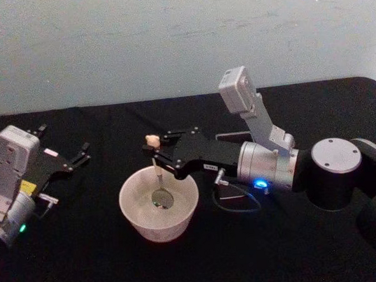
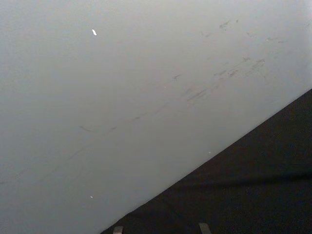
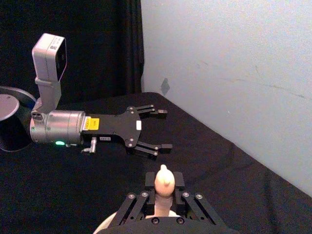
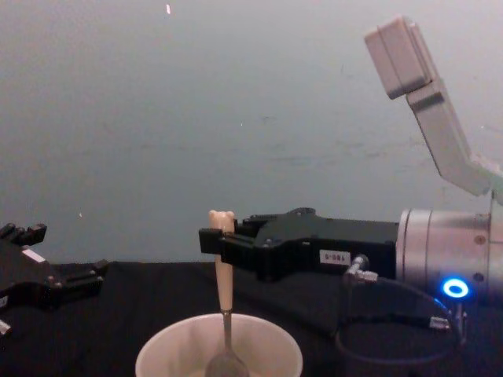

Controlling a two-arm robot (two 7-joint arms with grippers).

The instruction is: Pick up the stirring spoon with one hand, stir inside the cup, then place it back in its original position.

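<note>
The cream-white cup (image 1: pixel 159 212) stands on the black table, left of centre. The stirring spoon (image 1: pixel 157 171) stands upright in it, its silver bowl down inside the cup and its bear head (image 1: pixel 152 141) on top. My right gripper (image 1: pixel 157 159) reaches in from the right and is shut on the beige handle; the chest view shows the spoon (image 4: pixel 223 267) in this gripper (image 4: pixel 217 239) above the cup (image 4: pixel 181 353). The dark grey holder (image 1: pixel 231 138) is mostly hidden behind the right arm. My left gripper (image 1: pixel 62 143) rests open at the far left, apart from the cup.
The pale wall (image 1: pixel 169 40) runs along the table's far edge. The right arm's round base (image 1: pixel 335 170) takes up the right side. The right wrist view shows the open left gripper (image 3: pixel 165 129) beyond the spoon's bear head (image 3: pixel 164 180).
</note>
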